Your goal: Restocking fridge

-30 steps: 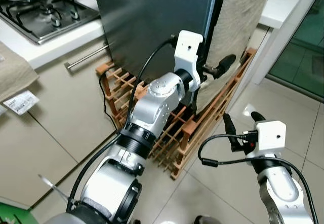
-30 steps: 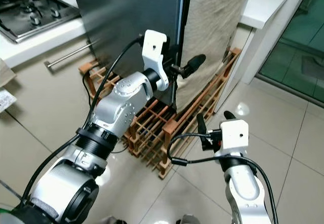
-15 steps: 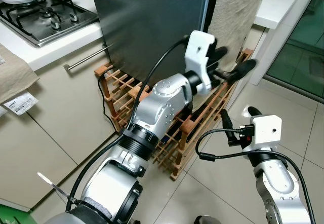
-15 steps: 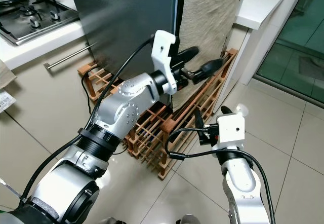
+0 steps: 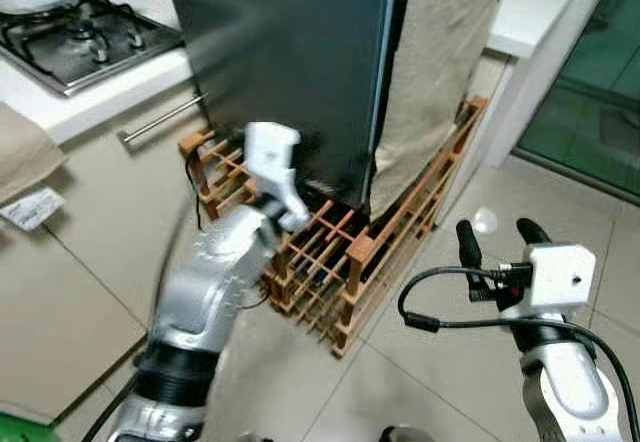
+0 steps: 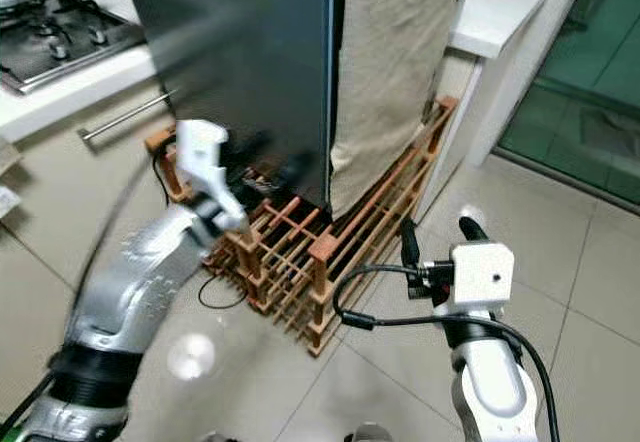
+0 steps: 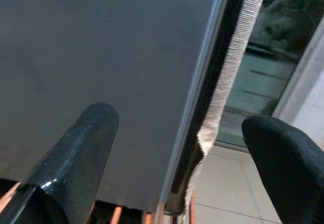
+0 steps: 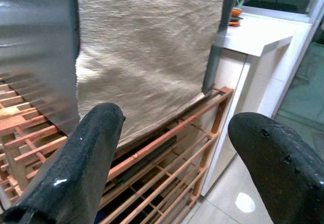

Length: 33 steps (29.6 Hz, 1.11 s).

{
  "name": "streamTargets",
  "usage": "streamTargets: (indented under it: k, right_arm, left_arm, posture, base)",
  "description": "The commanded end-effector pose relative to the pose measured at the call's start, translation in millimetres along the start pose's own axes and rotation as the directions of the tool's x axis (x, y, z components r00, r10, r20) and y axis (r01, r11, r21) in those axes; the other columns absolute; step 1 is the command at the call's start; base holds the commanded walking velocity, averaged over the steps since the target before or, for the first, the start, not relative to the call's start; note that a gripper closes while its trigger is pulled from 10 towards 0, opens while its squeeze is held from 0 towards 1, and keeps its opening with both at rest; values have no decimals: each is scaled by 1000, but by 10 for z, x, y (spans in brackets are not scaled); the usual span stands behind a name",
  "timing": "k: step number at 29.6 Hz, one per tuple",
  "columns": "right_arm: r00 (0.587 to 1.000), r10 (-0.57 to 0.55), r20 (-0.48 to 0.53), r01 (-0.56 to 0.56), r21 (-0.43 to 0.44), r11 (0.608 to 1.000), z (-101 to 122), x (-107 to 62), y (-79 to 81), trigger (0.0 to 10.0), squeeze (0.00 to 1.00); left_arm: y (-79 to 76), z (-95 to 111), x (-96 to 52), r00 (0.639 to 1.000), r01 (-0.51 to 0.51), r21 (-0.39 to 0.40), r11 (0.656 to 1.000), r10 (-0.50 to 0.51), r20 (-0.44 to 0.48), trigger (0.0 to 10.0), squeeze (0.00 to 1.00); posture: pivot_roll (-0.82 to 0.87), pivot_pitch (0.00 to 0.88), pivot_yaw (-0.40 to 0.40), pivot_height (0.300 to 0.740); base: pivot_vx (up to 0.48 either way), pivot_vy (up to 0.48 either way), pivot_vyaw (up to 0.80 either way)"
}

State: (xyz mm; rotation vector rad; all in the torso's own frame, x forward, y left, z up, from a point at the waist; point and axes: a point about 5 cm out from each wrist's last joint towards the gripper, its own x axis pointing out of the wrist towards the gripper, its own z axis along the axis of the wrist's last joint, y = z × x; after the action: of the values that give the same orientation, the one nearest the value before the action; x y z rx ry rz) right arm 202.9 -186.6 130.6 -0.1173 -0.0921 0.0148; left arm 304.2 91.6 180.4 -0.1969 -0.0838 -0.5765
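Left end effector [image 7: 177,148]: two black fingers spread apart, nothing between them, raised in front of the tall dark grey fridge [image 5: 290,72]. Straight ahead of it, the vertical silver door edge [image 7: 195,107] of the fridge, and just beyond that edge a beige woven cloth [image 5: 435,72] hanging down the fridge's side. Blurred silver left arm [image 5: 215,292] below and behind, so exact contact with the door hard to judge; apparently near, not touching.

Right end effector [image 5: 495,237]: fingers likewise wide apart and empty, held low over the pale tiled floor [image 5: 590,212], pointing toward the cloth and the orange wooden wine rack [image 5: 390,232] beneath the fridge. Further off to its right side, a white desk corner [image 8: 258,34] and green glass doors.

Beyond the left end effector on the robot's left, a white desk [image 5: 100,92] carrying a gas hob [image 5: 75,37], with cream cupboard fronts and a steel bar handle below.

Fridge apparently shut; no goods for restocking in either end effector. Likely step: getting the door open.

Risks from here: fingers catching the loose cloth instead of the door edge, dragging it down; a grip slipping off the thin smooth edge; the low right arm or a swinging door knocking the wine rack; the black cable by the rack snagging on an arm.
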Motion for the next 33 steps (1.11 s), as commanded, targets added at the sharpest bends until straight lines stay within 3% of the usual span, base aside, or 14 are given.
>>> streamTargets:
  k: [1, 3, 4, 6, 8, 13, 15, 20, 24, 33]
  right_arm:
    - [1000, -5, 29, 6, -7, 1000, 54, 9, -12, 10000, 255]
    - [1000, -15, 26, 16, -8, 1000, 51, -11, -26, 10000, 251]
    - [998, -53, 43, 54, -13, 998, 82, -88, -56, 10000, 239]
    - [993, -103, 64, 104, -12, 995, 127, -192, -100, 10000, 235]
    - [990, -126, 64, 127, -7, 992, 133, -233, -134, 10000, 227]
    - [987, -152, 57, 152, 12, 988, 110, -211, -165, 10000, 192]
    - [983, -170, 67, 168, 36, 985, 114, -165, -172, 10000, 86]
    - [983, -171, 68, 170, 17, 985, 108, -146, -165, 10000, 55]
    - [984, -165, 65, 166, -4, 986, 76, -28, -198, 10000, 51]
    - [987, -142, 79, 142, 6, 990, 89, 118, -164, 10000, 59]
  left_arm:
    - [-59, 62, 18, 1000, 15, 22, 1000, -16, 26, 10000, 0]
    - [-7, 42, -66, 999, -39, 35, 999, 38, 12, 10000, 0]
    - [143, 60, -353, 981, -189, 74, 979, 185, 62, 10000, 0]
    - [252, 112, -732, 933, -351, 133, 927, 335, 128, 10000, 0]
    - [241, 110, -856, 921, -384, 155, 910, 365, 137, 10000, 0]
    - [295, 56, -861, 890, -454, 120, 883, 441, 119, 10000, 0]
    - [315, 40, -869, 879, -474, 122, 872, 460, 121, 10000, 0]
    - [277, 13, -903, 884, -466, 156, 871, 455, 104, 10000, 0]
    - [210, 50, -790, 912, -409, 161, 898, 396, 109, 10000, 0]
    - [245, 44, -692, 910, -413, 135, 901, 401, 107, 10000, 0]
  posture:
    - [-164, 27, 40, 740]
    - [-164, 27, 40, 740]
    - [-144, 0, 41, 740]
    - [-139, 0, 38, 740]
    - [-137, 0, 35, 740]
    - [-138, 0, 31, 740]
    - [-140, 0, 28, 740]
    - [-141, 0, 31, 740]
    - [-134, 0, 34, 740]
    - [-130, 0, 32, 740]
  base:
    - [0, 0, 0]
    - [0, 0, 0]
    - [0, 0, 0]
    - [0, 0, 0]
    - [0, 0, 0]
    - [0, 0, 0]
    - [0, 0, 0]
    - [0, 0, 0]
    - [0, 0, 0]
    - [0, -480, 0]
